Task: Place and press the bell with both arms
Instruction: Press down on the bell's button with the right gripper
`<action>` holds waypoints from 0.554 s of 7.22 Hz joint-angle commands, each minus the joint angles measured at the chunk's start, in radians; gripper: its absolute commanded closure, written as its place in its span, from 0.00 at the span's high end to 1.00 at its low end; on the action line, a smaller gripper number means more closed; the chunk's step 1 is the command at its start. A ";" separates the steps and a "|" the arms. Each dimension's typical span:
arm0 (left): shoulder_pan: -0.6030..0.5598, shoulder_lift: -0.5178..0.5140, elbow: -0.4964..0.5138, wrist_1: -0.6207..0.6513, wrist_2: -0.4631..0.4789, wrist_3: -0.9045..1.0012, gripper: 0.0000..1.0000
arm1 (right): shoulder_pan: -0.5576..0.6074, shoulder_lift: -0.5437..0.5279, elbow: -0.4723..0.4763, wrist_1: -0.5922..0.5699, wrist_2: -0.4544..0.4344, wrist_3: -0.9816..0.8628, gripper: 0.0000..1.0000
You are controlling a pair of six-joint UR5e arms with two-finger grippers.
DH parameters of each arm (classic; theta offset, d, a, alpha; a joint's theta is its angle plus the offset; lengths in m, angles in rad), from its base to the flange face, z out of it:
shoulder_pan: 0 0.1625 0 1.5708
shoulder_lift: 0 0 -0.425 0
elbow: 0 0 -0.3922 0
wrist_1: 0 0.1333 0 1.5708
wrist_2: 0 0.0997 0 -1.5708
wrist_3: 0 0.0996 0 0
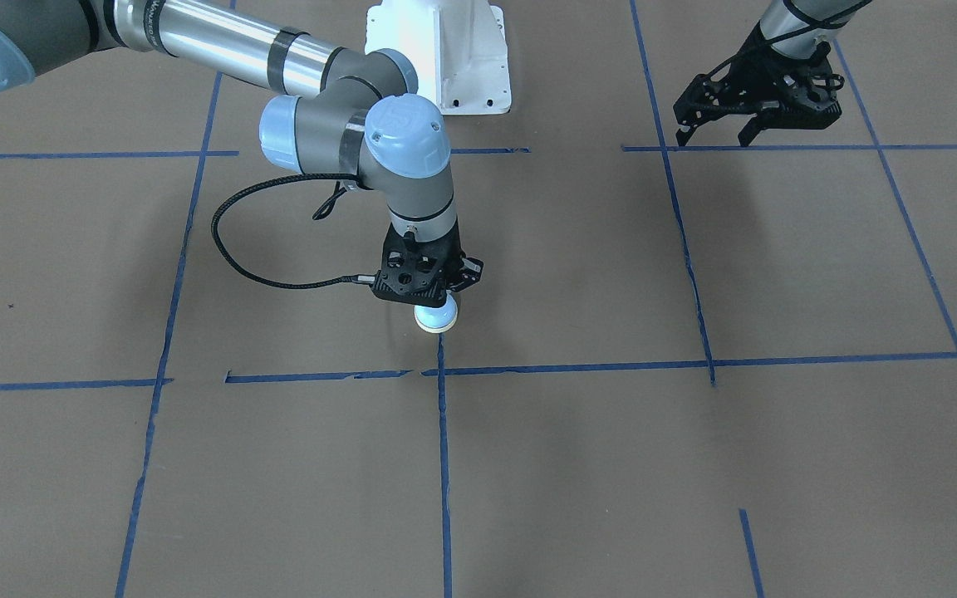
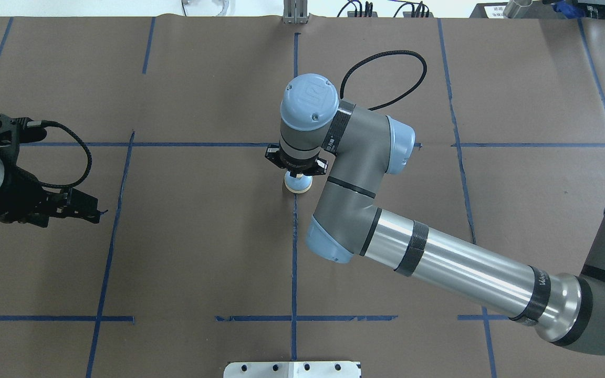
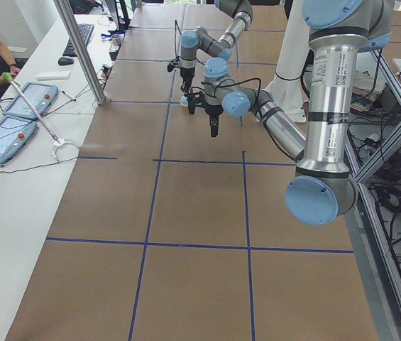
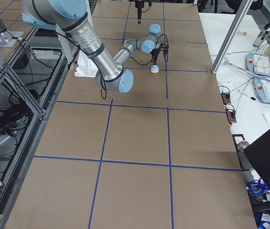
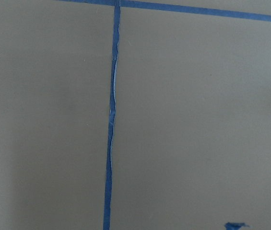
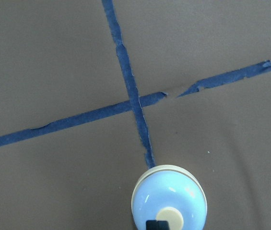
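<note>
The light-blue bell with its cream rim stands on the brown table on a blue tape line, near a tape crossing. It also shows in the overhead view, the right wrist view and the exterior right view. My right gripper points straight down over the bell. It is shut, with its joined black tips at the cream button. My left gripper hovers open and empty far off to the side; it also shows in the overhead view.
The white pedestal stands at the robot's side of the table. Blue tape lines divide the brown surface into squares. Operator tablets lie on a side bench beyond the table.
</note>
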 commanded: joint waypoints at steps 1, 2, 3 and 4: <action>0.000 0.000 -0.004 0.001 0.000 -0.003 1.00 | -0.004 -0.002 -0.015 0.002 -0.004 -0.003 0.00; 0.000 0.000 -0.005 0.001 0.000 -0.003 1.00 | -0.011 -0.007 -0.018 0.002 -0.006 -0.003 0.00; 0.000 0.002 -0.004 0.001 0.001 -0.003 1.00 | -0.013 -0.007 -0.020 0.003 -0.006 -0.001 0.00; 0.000 0.000 -0.004 0.001 0.000 -0.001 1.00 | -0.014 -0.007 -0.020 0.003 -0.006 -0.001 0.00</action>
